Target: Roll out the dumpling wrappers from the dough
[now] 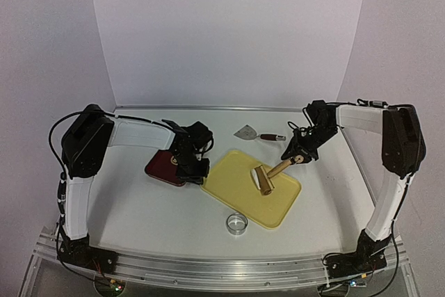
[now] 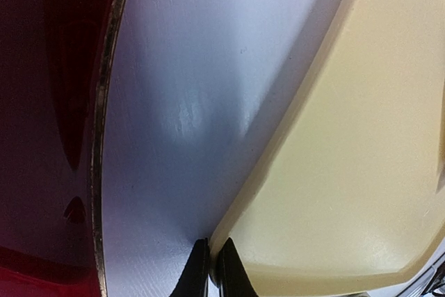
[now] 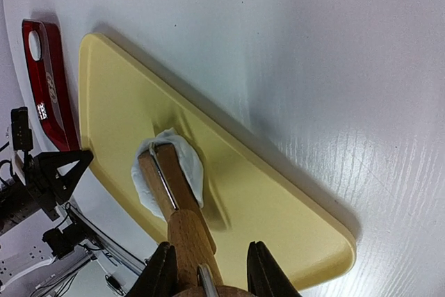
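The dough (image 3: pixel 189 166) is a small flattened white lump on the yellow cutting board (image 3: pixel 271 199), pressed under the head of a wooden roller (image 3: pixel 167 175). My right gripper (image 3: pixel 208 252) is shut on the roller's wooden handle; in the top view it (image 1: pixel 295 158) hangs over the board's far right side, with the roller (image 1: pixel 265 179) slanting down to the dough (image 1: pixel 254 174). My left gripper (image 2: pixel 211 269) is shut on the edge of the board (image 2: pixel 361 144) at its left corner, also visible from above (image 1: pixel 197 172). No dumpling wrappers are in view.
A dark red board (image 1: pixel 163 167) lies just left of the yellow one, under the left wrist. A shiny ring cutter (image 1: pixel 237 223) stands on the table in front of the yellow board. A metal scraper (image 1: pixel 249 132) lies behind it.
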You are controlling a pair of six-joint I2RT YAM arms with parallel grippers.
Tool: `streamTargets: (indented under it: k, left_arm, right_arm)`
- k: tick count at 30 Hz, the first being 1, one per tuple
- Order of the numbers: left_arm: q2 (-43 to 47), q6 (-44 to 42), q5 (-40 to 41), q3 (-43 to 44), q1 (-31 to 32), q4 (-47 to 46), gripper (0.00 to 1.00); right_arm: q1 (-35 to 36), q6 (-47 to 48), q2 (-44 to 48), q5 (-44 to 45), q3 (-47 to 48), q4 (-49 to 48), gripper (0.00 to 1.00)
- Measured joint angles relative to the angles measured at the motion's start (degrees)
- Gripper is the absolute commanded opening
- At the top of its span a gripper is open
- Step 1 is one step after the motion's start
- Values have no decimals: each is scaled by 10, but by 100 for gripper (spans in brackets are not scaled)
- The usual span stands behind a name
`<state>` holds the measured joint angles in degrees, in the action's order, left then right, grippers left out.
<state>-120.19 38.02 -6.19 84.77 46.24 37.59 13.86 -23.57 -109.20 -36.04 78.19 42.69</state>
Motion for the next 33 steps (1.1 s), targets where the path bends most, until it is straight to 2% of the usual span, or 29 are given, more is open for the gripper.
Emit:
streamTargets:
  k: [5, 9, 11, 26, 33]
  left_arm:
    - [-4, 0, 2, 7, 0, 4, 0]
    - [-10, -5, 2, 17, 1, 9, 0]
    - [-11, -5, 3, 19, 1, 10, 0]
    - [-30, -15, 4, 52, 1, 32, 0]
    - [-30, -38, -4, 52, -1, 17, 0]
  right_arm:
    - [-12, 0, -6, 15, 0, -9, 0]
    - [-25, 3, -21, 93, -4, -11, 0]
    - [-32, 3, -32, 103, -14, -1, 0]
    - [-49, 23, -33, 100, -7, 18, 0]
    - [-56, 66, 8, 50, -2, 25, 0]
